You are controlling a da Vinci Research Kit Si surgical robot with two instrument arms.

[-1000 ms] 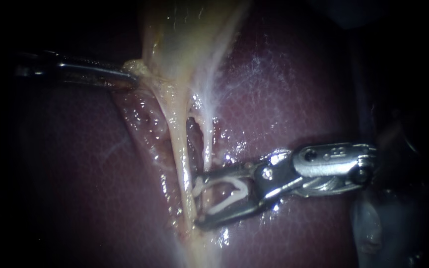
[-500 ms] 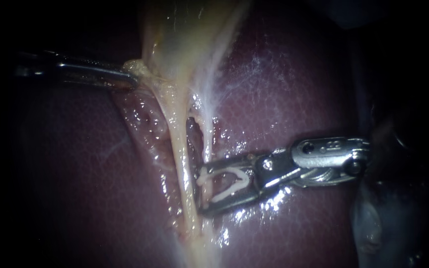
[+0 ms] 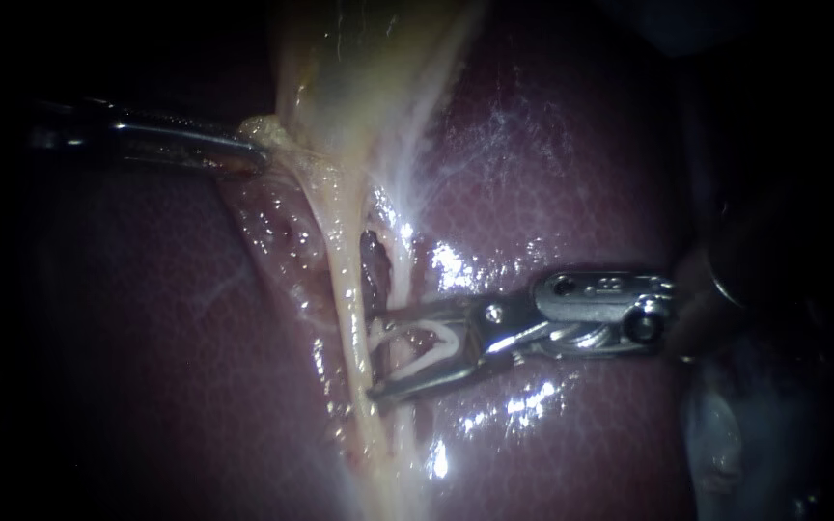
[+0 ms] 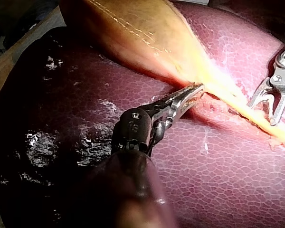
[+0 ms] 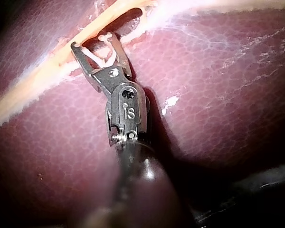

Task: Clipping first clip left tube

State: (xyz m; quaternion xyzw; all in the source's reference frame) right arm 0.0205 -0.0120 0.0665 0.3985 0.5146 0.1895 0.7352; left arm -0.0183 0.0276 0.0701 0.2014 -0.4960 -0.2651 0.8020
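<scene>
Left instrument (image 3: pixel 255 157) is clamped on the gallbladder (image 3: pixel 359 77) edge and holds it out sideways, I'd guess so the left tube (image 3: pixel 345 280) stands taut off the liver (image 3: pixel 552 174). Right instrument (image 3: pixel 372 357) has its jaws spread wide, gripping a white clip (image 3: pixel 427 365) seated between them. The tips sit right at that tube, but I can't tell if it's fully inside.

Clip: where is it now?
Endoscope view, centre: the white clip sits gripped between the right instrument's jaws, whose tips reach the left tube, over the liver.
</scene>
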